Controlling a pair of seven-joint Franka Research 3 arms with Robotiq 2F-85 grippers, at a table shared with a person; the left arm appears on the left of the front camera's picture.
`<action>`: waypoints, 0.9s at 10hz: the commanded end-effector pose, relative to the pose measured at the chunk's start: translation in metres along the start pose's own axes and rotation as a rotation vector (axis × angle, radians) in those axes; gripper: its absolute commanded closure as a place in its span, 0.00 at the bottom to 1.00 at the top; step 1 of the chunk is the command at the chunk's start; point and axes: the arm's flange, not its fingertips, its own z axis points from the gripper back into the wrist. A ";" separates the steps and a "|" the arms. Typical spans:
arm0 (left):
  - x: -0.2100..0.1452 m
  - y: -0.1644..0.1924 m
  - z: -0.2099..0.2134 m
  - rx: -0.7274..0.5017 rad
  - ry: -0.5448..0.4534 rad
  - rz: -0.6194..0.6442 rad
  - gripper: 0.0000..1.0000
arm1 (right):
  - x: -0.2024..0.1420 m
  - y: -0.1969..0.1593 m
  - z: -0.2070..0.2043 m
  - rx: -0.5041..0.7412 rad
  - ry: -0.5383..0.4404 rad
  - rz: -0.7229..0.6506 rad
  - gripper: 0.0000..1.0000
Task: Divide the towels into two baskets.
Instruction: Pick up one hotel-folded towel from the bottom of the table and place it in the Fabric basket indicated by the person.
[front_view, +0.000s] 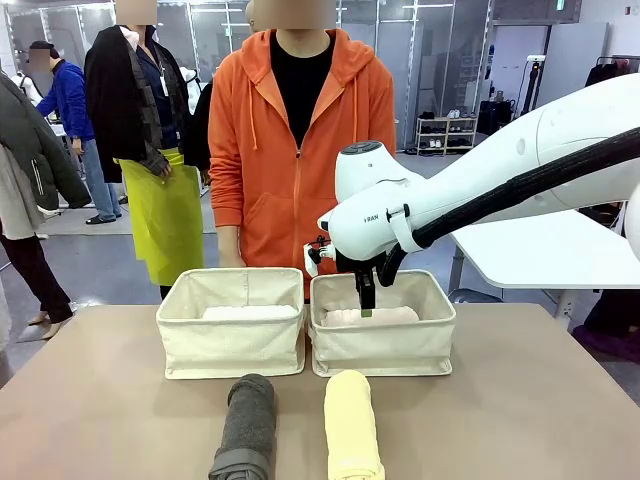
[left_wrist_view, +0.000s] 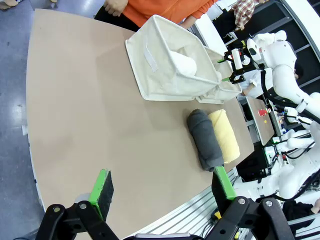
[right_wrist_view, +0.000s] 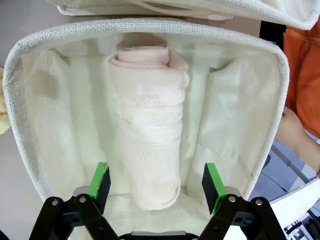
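Nearest you, the pale yellow towel (front_view: 352, 430) lies end-on to the right basket (front_view: 383, 352), nearer your right gripper (front_view: 366, 308), which hangs spread astride the pink towel (front_view: 395, 317) inside that basket.

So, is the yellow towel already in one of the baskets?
No, the yellow towel lies on the table in front of the baskets, beside the grey towel.
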 end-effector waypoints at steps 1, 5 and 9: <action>-0.001 -0.001 0.002 -0.017 -0.012 -0.011 0.00 | 0.001 0.001 0.000 0.003 -0.013 -0.005 0.08; -0.001 -0.001 0.002 -0.017 -0.012 -0.011 0.00 | 0.001 0.001 0.000 0.003 -0.013 -0.005 0.08; -0.001 -0.001 0.002 -0.017 -0.012 -0.011 0.00 | -0.013 0.015 0.062 0.091 -0.047 -0.041 0.07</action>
